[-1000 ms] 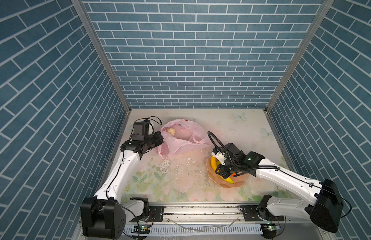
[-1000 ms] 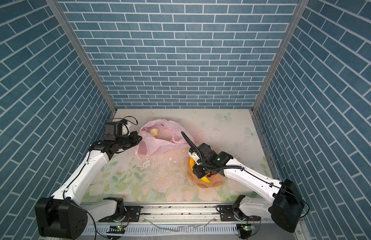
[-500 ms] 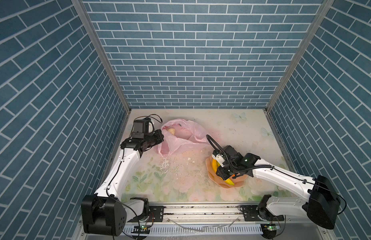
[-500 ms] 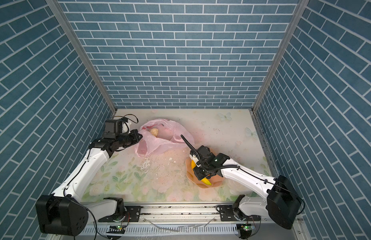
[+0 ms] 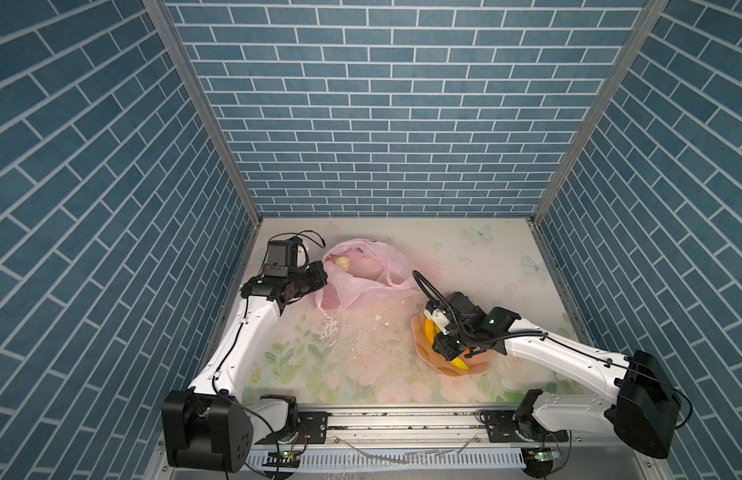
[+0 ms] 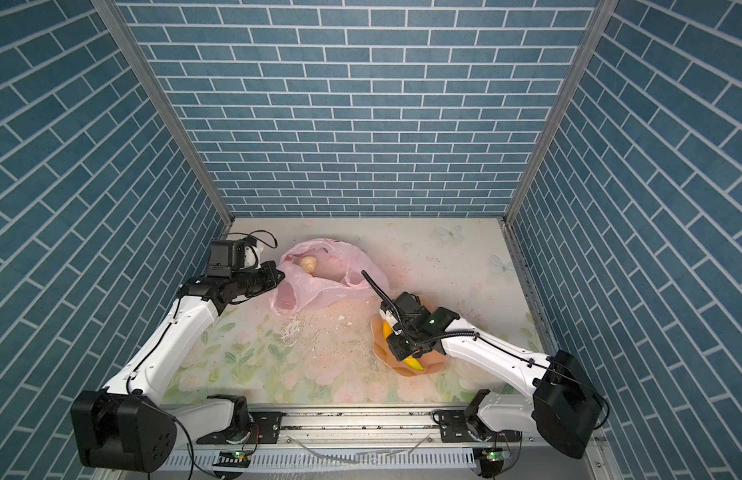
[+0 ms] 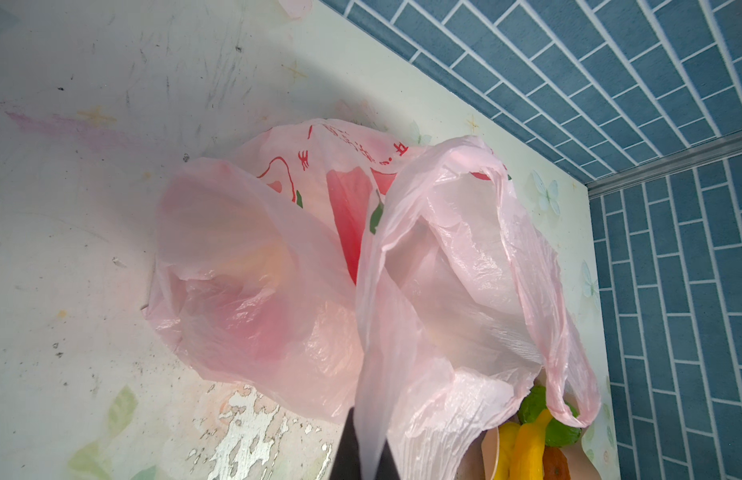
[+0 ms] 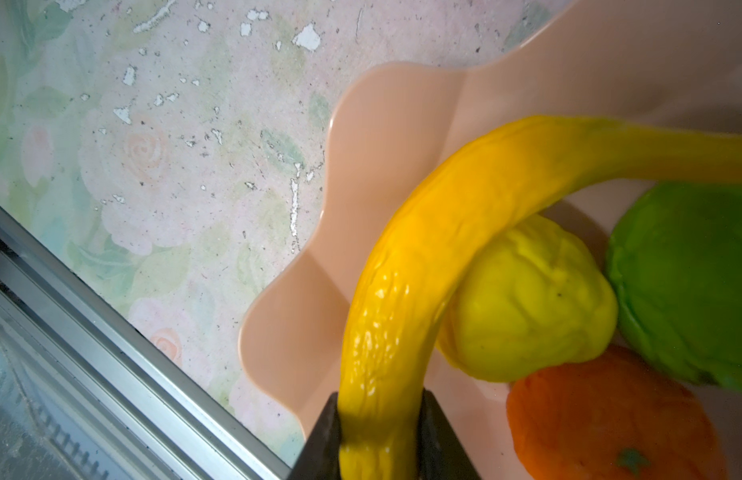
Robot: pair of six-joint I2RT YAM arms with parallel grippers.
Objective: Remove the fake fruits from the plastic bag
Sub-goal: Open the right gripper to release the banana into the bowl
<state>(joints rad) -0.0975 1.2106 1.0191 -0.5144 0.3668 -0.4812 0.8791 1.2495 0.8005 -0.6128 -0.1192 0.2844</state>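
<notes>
Bag pinched, banana in the bowl
The left claw (image 7: pixel 369 432) is clamped on the pink plastic bag (image 7: pixel 244 270); the right claw (image 8: pixel 379 409) grips the banana (image 8: pixel 423 257) inside the peach bowl (image 5: pixel 419 345), lower right of centre in a top view.

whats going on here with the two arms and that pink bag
The robot is emptying toy fruit from a bag into a bowl. The left claw is shut on a fold of the pink plastic bag, holding it up. The right claw grips one end of the banana, which curves over the wrinkly yellow fruit in the peach bowl, beside a green fruit and a tangerine. A cream-white fruit shows in the bag's opening.
</notes>
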